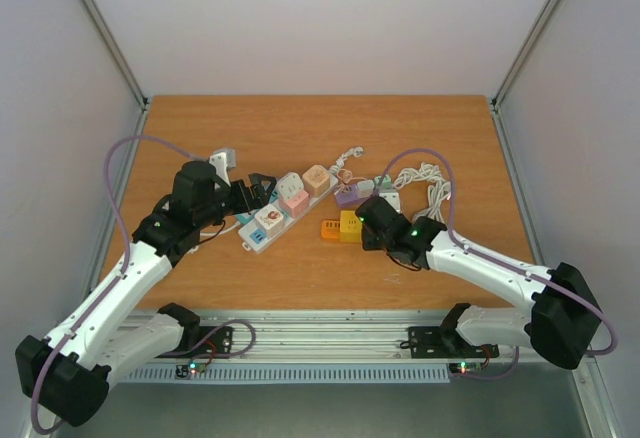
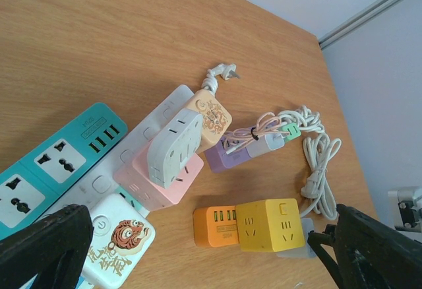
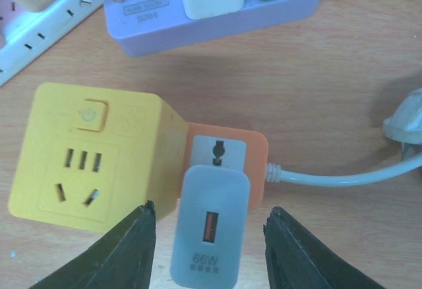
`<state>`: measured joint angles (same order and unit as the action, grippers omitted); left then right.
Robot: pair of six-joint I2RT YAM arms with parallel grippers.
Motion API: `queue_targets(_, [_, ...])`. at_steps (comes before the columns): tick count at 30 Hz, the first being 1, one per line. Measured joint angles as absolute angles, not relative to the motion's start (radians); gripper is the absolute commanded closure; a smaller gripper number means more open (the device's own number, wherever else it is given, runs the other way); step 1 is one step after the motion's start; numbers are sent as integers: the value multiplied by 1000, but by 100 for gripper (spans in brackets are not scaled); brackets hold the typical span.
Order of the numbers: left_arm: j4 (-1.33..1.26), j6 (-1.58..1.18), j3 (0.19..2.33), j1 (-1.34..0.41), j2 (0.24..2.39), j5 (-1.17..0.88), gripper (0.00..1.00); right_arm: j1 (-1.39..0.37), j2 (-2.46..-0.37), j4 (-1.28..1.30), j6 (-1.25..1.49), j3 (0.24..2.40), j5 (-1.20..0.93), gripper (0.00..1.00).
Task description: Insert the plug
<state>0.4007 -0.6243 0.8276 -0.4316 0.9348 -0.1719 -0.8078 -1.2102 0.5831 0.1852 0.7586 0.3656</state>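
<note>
The grey charger [image 3: 210, 229], marked "66W", sits against the near edge of the orange socket cube [image 3: 256, 163]. I cannot tell whether its prongs are seated. My right pincer [image 3: 210, 213] straddles it, spread, with a gap showing between each of the fingers [image 3: 122, 253] and the charger's sides.

The yellow cube [image 3: 92, 163] touches the orange one on the left and crowds that finger. On the right only a grey cord [image 3: 343, 178] leaves the orange cube, so there is bare wood there.

Just beyond lies the purple strip [image 3: 217, 25], then a white cable coil [image 1: 430, 183]. The left pincer [image 2: 210, 236] hangs spread wide near the white strip [image 2: 161, 107] and teal strip [image 2: 59, 163]. The far surface [image 1: 300, 128] is open.
</note>
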Motion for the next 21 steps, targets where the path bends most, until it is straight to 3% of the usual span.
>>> queue_targets(21, [402,-624,828,-431,935,-188,1,-739,-1326,617,177,835,265,85])
